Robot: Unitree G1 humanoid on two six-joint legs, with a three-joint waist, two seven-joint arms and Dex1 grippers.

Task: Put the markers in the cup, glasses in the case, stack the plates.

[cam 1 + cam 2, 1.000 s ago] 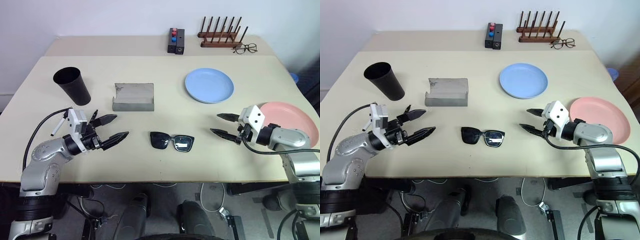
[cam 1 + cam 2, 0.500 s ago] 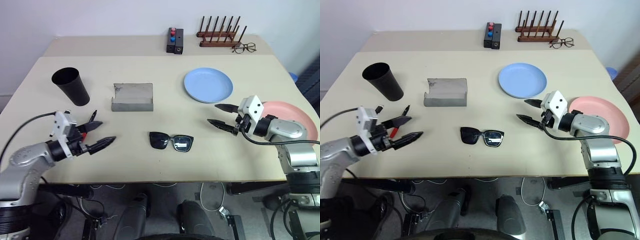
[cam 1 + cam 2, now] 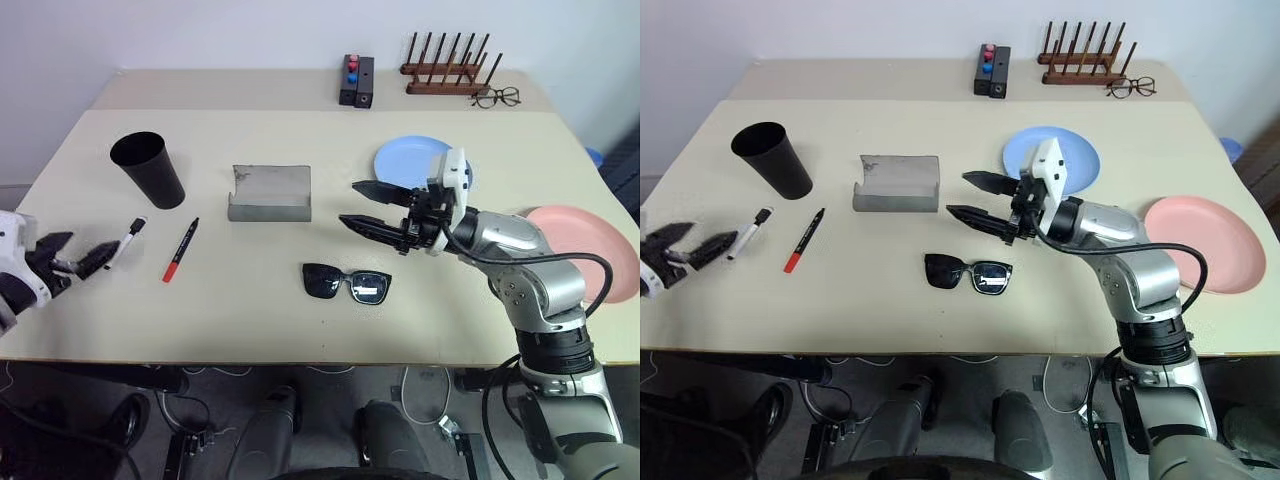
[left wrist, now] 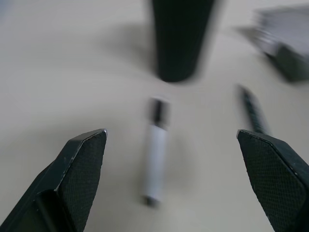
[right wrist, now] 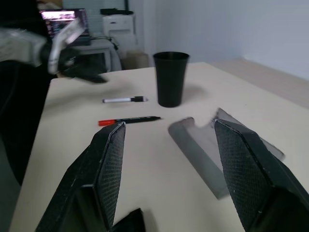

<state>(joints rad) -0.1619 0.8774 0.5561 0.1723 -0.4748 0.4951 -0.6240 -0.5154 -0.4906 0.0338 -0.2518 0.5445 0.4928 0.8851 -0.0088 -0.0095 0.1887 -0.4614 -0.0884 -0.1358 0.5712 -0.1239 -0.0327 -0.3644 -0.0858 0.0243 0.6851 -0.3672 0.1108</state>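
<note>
The black cup [image 3: 148, 170] stands upright at the table's left. In front of it lie a whitish marker [image 3: 125, 240] and a red marker [image 3: 180, 250], side by side. My left gripper [image 3: 85, 250] hovers open and empty at the left edge, pointing at the whitish marker [image 4: 155, 159]. The grey case [image 3: 270, 193] lies mid-table, with the black sunglasses [image 3: 346, 283] nearer me. My right gripper [image 3: 350, 203] is open and empty above the table, between the case and the blue plate [image 3: 400, 158], whose right part it hides. The pink plate [image 3: 590, 250] sits at far right.
On the rear table stand a wooden peg rack [image 3: 445, 75], thin clear spectacles [image 3: 497, 97] and a black box with red and blue knobs [image 3: 355, 82]. The table's front edge runs close below the sunglasses.
My left arm swung out to the left edge, uncovering both markers. My right gripper travelled left from beside the pink plate to in front of the blue plate. Both stayed open.
</note>
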